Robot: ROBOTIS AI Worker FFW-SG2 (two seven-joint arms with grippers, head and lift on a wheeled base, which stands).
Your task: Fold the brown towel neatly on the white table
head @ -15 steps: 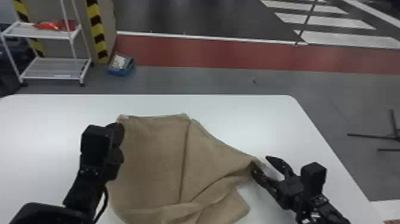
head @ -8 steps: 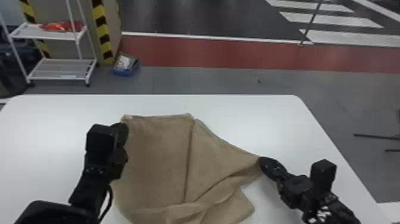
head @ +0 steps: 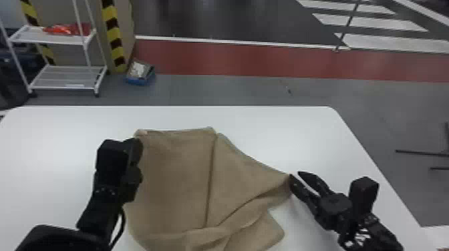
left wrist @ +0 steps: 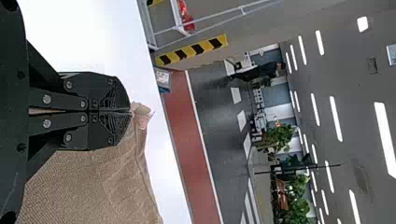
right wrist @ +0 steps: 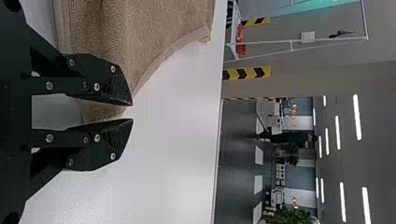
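Parting since the last frame, the right claw (head: 295, 174) at lower right now leaves its corner of the brown towel (head: 177, 173), lower centre on the tabletop (head: 334, 140), unpinched, while the left claw (left wrist: 130, 112) grips another, so regripping probably precedes folding.

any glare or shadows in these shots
head view: soft glow on the white table left of the brown towel, faint shadow by the right gripper; left wrist view: ceiling lights show as bright white strips; right wrist view: bright strips too
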